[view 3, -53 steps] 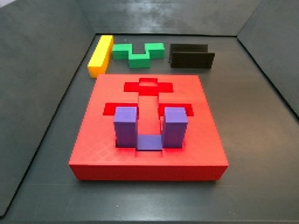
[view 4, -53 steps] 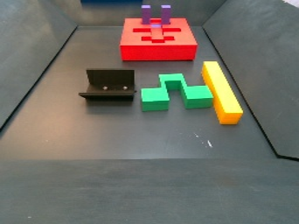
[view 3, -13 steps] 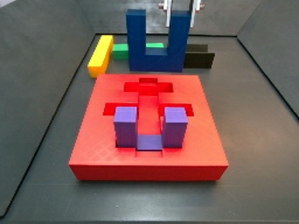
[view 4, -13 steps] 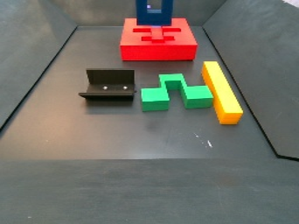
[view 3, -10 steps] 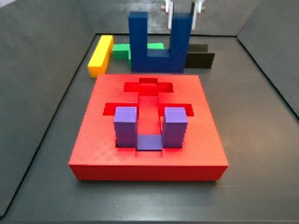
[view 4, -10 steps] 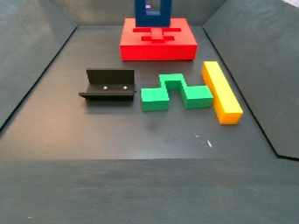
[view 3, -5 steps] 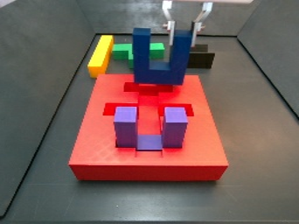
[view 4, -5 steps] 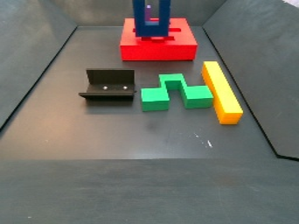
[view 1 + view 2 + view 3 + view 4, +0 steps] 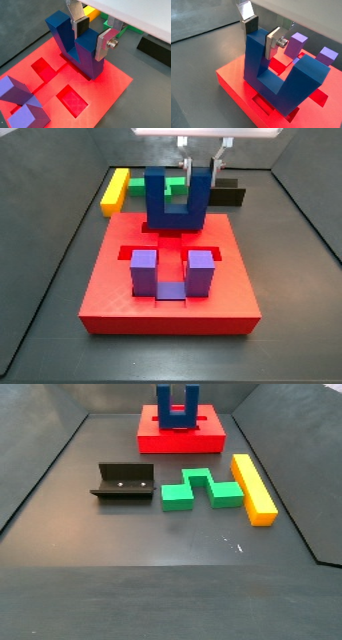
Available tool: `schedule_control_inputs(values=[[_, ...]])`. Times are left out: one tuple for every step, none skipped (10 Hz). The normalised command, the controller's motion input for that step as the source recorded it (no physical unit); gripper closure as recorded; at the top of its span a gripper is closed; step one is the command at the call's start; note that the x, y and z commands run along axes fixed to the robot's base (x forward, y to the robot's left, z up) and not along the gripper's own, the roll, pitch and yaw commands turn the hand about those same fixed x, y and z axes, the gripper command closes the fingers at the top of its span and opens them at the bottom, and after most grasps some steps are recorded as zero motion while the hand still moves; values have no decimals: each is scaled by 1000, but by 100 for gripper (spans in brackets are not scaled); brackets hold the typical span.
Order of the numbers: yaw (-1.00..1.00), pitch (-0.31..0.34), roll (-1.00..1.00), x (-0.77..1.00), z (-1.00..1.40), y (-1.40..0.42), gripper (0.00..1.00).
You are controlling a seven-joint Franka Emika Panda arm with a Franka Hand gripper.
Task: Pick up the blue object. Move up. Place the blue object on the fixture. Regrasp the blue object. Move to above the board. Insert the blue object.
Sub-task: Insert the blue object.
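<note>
The blue block (image 9: 175, 203) stands upright, prongs up, with its base held just above the red board (image 9: 120, 293) at the board's cross-shaped recess. The hand (image 9: 202, 170) is clamped on one prong, its silver fingers (image 9: 105, 42) pressed on either side of that prong in both wrist views. A purple block (image 9: 173, 273) sits in the board's other end. Off the board lie the fixture (image 9: 124, 482), a green block (image 9: 201, 488) and a yellow bar (image 9: 253, 487).
</note>
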Motion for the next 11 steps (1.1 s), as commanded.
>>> schedule_control_inputs(values=[[89,-113,0,-254,-23,0,100],[66,-127,0,-274,0,0,100],[20,-127,0,-314,0,0,100],[57,-160,0,-294,0,0,100],[86,-74,0,0,-29,-9,100],[80,-1,0,114,-49,-3,100],[74,-9,0,77,-74,0,100],[74,-30,-9,14,-94,0,100],[23,-57,-26,-14,-71,-17,100],[0,-57,0,-83,-57,-63,100],[0,-44,0,-131,-34,-66,100]])
